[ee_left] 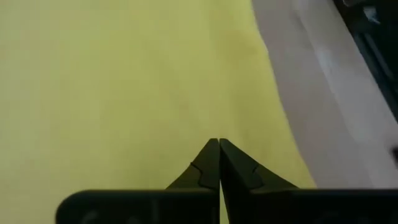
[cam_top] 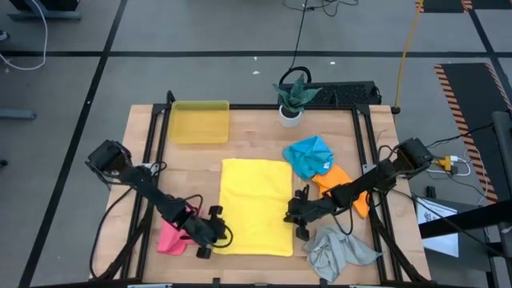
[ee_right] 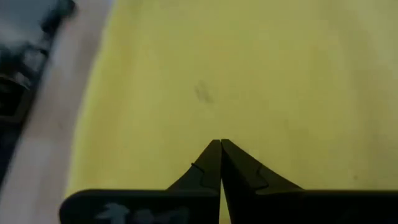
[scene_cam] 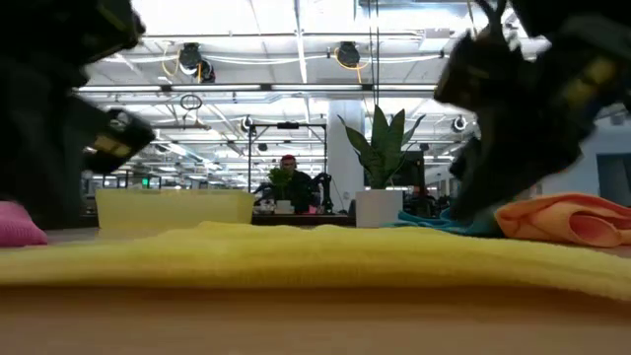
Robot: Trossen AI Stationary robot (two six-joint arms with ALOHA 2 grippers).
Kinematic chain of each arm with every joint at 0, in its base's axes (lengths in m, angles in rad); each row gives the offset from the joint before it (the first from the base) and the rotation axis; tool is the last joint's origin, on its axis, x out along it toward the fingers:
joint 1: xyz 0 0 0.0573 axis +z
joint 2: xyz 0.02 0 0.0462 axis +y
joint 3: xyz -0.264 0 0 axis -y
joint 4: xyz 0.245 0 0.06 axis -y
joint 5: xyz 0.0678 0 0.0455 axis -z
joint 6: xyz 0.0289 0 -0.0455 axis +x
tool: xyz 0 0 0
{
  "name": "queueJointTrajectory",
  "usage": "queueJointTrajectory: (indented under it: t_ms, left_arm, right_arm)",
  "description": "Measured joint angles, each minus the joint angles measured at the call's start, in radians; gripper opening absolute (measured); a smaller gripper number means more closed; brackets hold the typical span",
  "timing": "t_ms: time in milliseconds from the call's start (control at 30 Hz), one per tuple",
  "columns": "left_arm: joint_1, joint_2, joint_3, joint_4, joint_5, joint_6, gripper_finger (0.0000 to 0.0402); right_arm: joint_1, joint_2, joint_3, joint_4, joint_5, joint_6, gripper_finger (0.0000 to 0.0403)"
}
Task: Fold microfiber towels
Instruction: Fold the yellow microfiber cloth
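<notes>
- Yellow towel [cam_top: 256, 206]: flat, smooth, spread btwn both end effectors.
- Left end effector [cam_top: 214, 230] pinched together at its one edge; right end effector [cam_top: 298, 214] likewise at opposite edge.
- No readable writing.

You have a wooden table [cam_top: 256, 132] as your landmark. At its far left corner sits a translucent yellow tray [cam_top: 198, 122], squarely on the wood. A potted plant [cam_top: 291, 98] in a white pot stands at the table's far edge, right of the tray. Behind the plant, just off the table, lies a black mesh object. Beyond the table's far right corner, an orange cable [cam_top: 408, 40] runs across the floor.
</notes>
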Motion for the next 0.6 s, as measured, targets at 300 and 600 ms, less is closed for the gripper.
queueJointTrajectory:
  t_ms: [300,600]
  left_arm:
    - [0.128,-0.022,0.001,0.035,-0.209,0.12,0.001]
    - [0.37,-0.022,-0.001,-0.216,-0.375,-0.117,0.0015]
  right_arm:
    - [-0.082,-0.003,0.015,-0.008,0.156,-0.053,0.0]
    - [-0.3,-0.003,0.015,-0.153,0.156,-0.036,0.0]
